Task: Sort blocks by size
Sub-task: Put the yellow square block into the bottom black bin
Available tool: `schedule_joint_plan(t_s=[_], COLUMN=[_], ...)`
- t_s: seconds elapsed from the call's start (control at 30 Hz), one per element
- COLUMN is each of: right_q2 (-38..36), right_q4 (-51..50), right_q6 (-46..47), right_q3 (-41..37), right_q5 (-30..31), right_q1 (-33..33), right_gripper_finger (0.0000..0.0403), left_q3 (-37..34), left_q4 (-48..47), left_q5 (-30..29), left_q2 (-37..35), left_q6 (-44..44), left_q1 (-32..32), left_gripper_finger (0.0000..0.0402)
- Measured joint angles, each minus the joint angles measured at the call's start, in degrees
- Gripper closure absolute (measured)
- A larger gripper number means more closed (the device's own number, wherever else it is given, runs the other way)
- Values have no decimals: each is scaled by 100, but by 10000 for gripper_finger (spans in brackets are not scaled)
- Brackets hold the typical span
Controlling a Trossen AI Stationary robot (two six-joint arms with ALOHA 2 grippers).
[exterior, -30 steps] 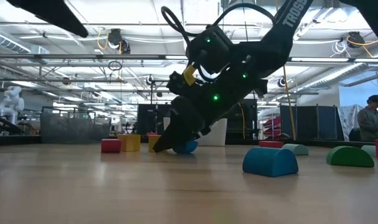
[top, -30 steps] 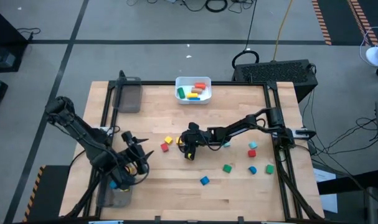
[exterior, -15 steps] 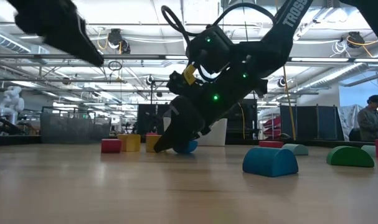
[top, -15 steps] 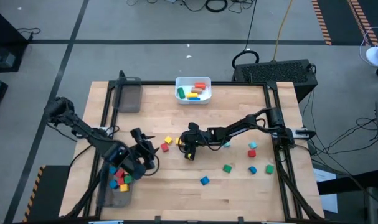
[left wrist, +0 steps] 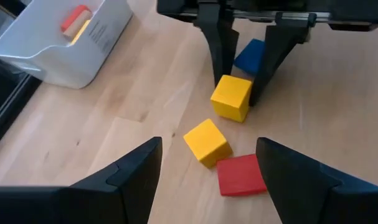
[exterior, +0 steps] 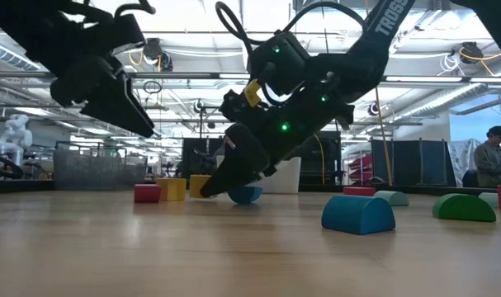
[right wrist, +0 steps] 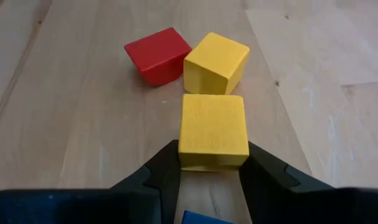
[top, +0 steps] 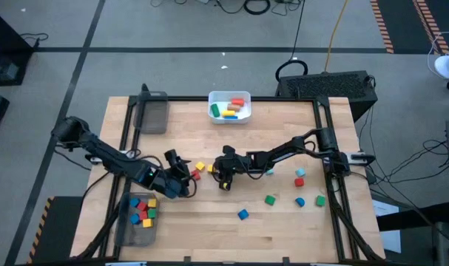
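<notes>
The right gripper [right wrist: 212, 165] is down at the middle of the table, and its two fingers [left wrist: 221, 46] are clamped on a yellow cube [right wrist: 213, 131], one pad on each side face. In the left wrist view you can see the cube [left wrist: 231, 97] sitting between the finger tips with its bottom on the wood. A blue block [left wrist: 251, 55] lies right behind it, under that gripper.

Just past the gripped cube, at about 9 o'clock from it in the high view, there's a second yellow cube [top: 200, 167], turned at an angle, and a red cube [top: 196, 176] touching its corner. In the right wrist view the second yellow cube [right wrist: 216, 62] sits very close to the held one, and I can't tell if they touch.

The left gripper [top: 181, 177] hangs above the table at about 9 o'clock from that little cluster, fingers spread wide with nothing between them. In the low view it's clearly off the surface.

Other blocks: a white bin [top: 229, 108] at 12 o'clock on the table edge has red, yellow, green and orange long pieces in it. A clear tray [top: 134, 222] at about 8 o'clock holds several small red, blue, yellow and green cubes. Loose pieces sit over at 4 o'clock: a blue block [top: 242, 214], a green one [top: 270, 199], plus red, teal, blue and green ones near the right edge. Another clear tray [top: 154, 117] sits at 11 o'clock.
</notes>
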Motion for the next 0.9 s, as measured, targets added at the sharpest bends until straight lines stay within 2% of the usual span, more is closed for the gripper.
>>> schedule_joint_plan(t_s=[0.23,0.47,0.63,0.83,0.9], right_q2=[0,-55,-85,-96,-96], right_q4=[41,426,641,707,711], right_q6=[-320,-864,-1303,-1704,-1852], right_q3=[0,2,2,107,179], right_q5=[4,65,412,1018,1149], right_q1=[11,200,377,569,625], right_gripper_finger=[274,274,274,273,272], left_q3=[-123,-456,-461,-461,-461], left_q4=[195,1159,1435,1759,1773], left_q5=[34,198,438,1148,1220], left_q2=[0,0,0,0,0], left_q6=[39,427,779,1369,1497], left_q1=[226,330,355,349,349], left_gripper_finger=[140,140,140,140,140])
